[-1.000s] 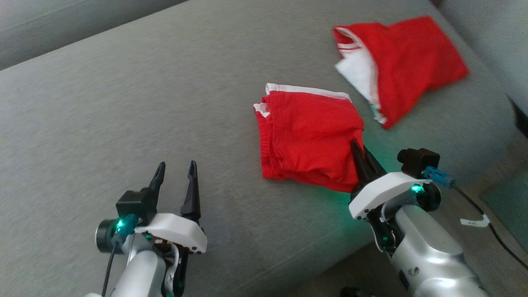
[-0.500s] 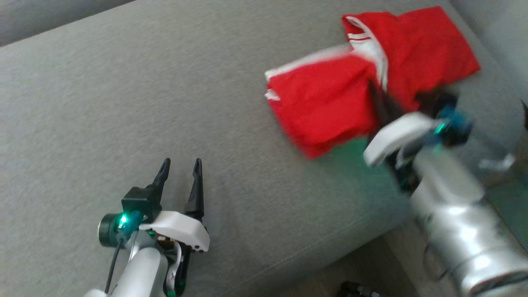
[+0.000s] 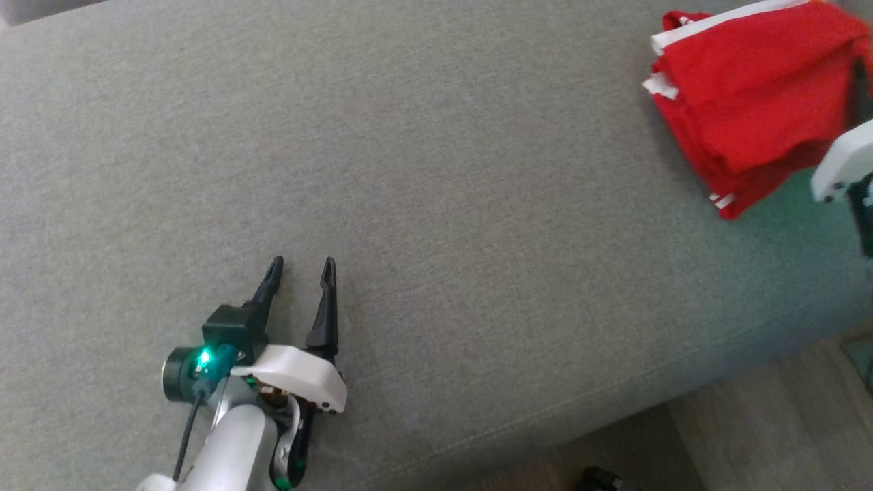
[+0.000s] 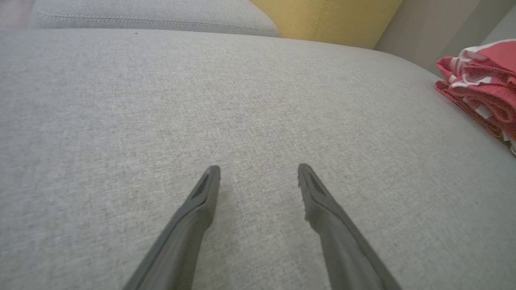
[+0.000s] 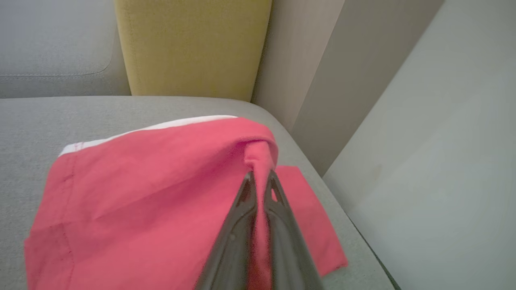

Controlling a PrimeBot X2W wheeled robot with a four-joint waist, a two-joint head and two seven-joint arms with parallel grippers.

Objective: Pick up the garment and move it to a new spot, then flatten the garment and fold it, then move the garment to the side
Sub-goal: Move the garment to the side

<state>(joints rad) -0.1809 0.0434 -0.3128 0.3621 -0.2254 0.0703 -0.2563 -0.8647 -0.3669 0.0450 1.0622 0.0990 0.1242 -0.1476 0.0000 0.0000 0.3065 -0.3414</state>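
Fingers of the right gripper pinch the red garment, carried far rightward since a second ago. Left gripper stays spread wide.

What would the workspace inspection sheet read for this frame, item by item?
Surface: grey sofa seat cushion, smooth.
Job's things: folded red garment with white trim, near the cushion's right end, one edge lifted.
Clutter: small dark item on the floor, cut off, unidentifiable.
Grippers: left gripper open, over the cushion, holding nothing; right gripper shut on the garment's edge.
Cables: dark cable at the left wrist.
Surroundings: yellow backrest panel, pale wall, floor.
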